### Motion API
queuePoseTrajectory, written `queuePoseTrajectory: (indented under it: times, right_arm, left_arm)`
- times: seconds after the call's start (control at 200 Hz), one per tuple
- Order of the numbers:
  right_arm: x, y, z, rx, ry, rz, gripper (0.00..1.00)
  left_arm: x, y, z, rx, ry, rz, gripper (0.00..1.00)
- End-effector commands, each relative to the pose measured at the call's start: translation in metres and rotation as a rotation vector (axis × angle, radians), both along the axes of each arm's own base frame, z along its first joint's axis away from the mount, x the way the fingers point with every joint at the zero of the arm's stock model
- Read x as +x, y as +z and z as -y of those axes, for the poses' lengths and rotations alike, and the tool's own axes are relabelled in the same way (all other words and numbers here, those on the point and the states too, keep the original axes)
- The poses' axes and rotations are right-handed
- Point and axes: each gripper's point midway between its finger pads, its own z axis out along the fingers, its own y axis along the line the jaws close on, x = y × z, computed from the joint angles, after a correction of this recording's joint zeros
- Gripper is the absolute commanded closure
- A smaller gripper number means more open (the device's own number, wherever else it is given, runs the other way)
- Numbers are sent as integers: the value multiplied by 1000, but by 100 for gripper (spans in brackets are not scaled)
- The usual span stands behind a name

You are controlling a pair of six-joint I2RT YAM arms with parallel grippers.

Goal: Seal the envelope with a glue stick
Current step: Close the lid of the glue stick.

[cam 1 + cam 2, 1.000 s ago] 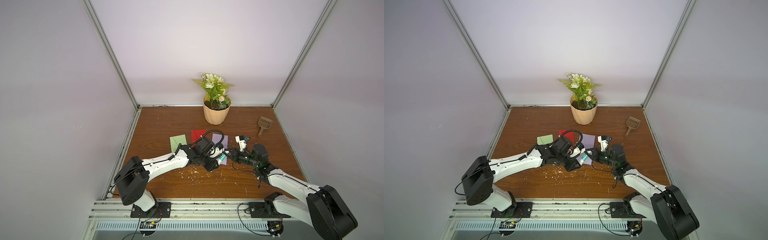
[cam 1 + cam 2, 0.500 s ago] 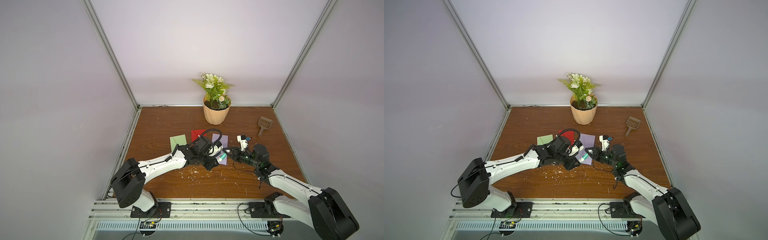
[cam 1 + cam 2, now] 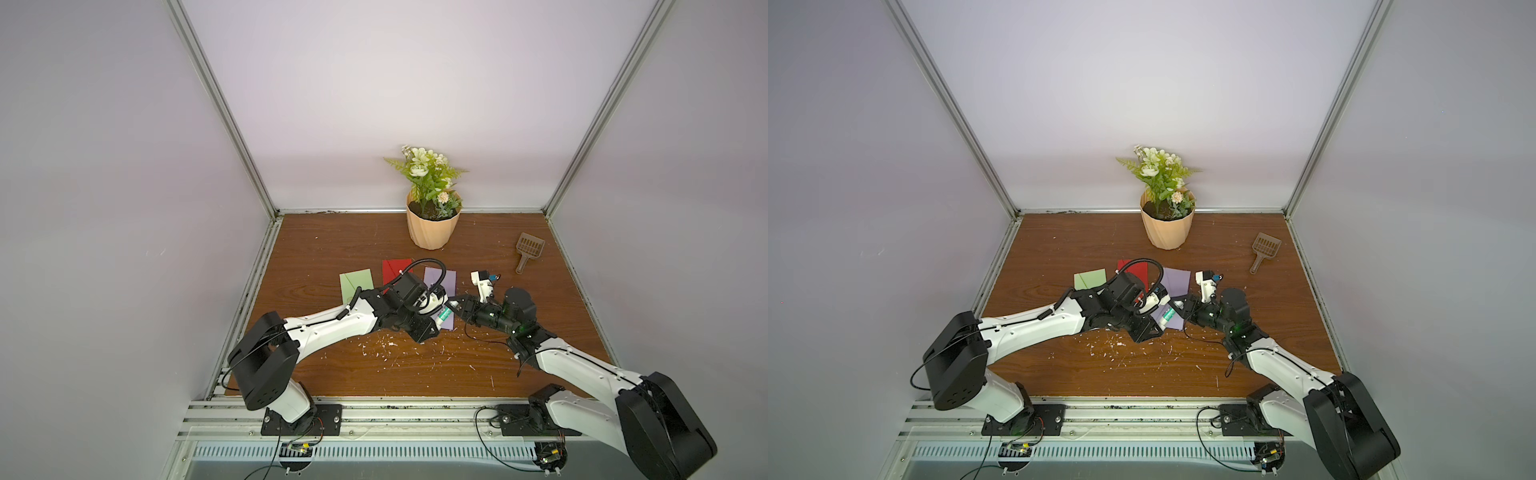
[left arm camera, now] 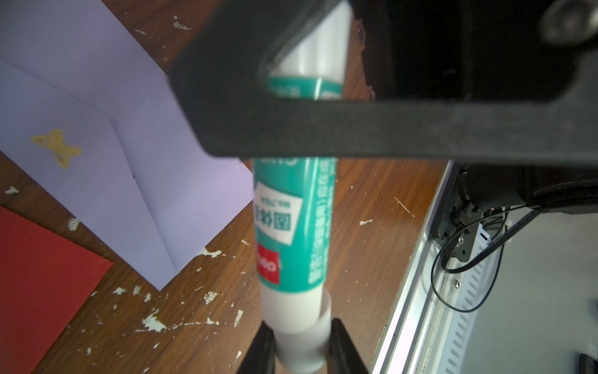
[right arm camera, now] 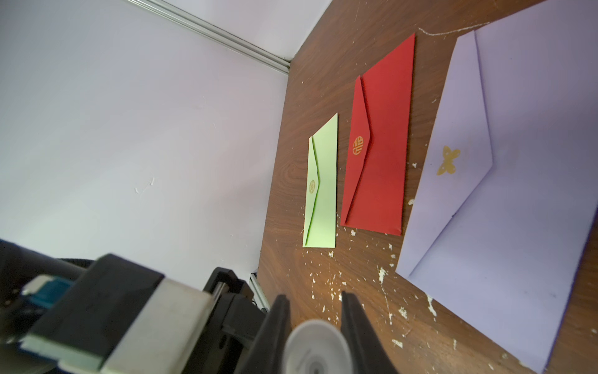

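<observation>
2 grippers: both clamp the glue stick [image 4: 291,226], 1 white end each.
Left gripper [image 4: 302,343]: narrow, pinching 1 white end, reaching in from 9 o'clock.
Right gripper [image 5: 315,323]: shut across the opposite end, from 3 o'clock.
Long axis: in a top view it runs 1 to 7 o'clock, above the purple envelope [image 3: 451,280], at its 6 o'clock end.
Cap: we cannot tell which end.
Next: we judge a straight pull apart along that axis.
</observation>
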Motion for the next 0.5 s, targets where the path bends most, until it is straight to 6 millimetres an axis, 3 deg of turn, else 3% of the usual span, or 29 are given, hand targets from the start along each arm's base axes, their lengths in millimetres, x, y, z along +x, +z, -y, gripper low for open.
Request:
queuePoseTrajectory:
  times: [0.0, 0.495]
  right_arm:
    - [-1, 22, -10, 15, 41, 63, 100]
    - [-4, 10, -10, 25, 44, 27, 100]
  left_arm:
    - [17, 14, 3, -12, 23, 70, 79]
    - [20, 37, 1, -74, 41, 128, 79]
